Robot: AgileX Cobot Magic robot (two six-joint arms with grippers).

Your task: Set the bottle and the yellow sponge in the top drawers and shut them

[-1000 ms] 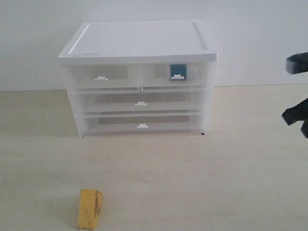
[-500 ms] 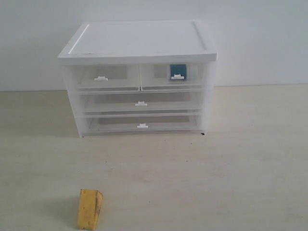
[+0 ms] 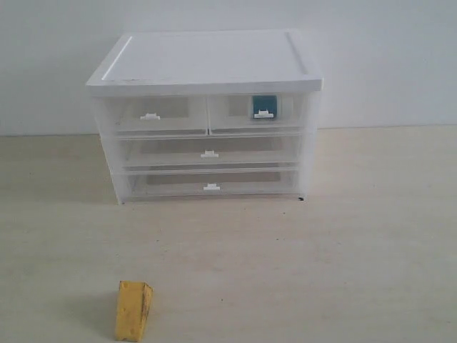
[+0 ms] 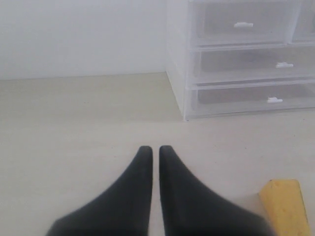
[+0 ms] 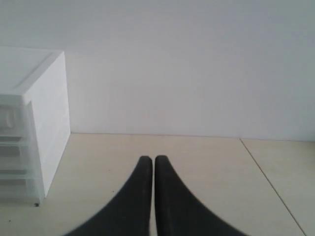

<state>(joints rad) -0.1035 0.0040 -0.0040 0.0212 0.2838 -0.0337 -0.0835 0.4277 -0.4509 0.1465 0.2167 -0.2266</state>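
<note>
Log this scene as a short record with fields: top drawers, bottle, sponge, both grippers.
top drawers: both pushed in
bottle: inside the top drawer on the exterior view's right, seen through its front
yellow sponge: on the table in front of the cabinet, apart from it
left gripper: shut, empty, sponge close by
right gripper: shut, empty, off to the cabinet's side

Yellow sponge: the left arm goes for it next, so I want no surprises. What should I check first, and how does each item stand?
1. The yellow sponge lies free on the table: ok.
2. The left gripper is open for a grasp: not ok, jaws shut.
3. The top left drawer is open to receive it: not ok, closed.
4. The bottle sits inside the closed top right drawer: ok.
5. The right gripper is away from the cabinet: ok.
</note>
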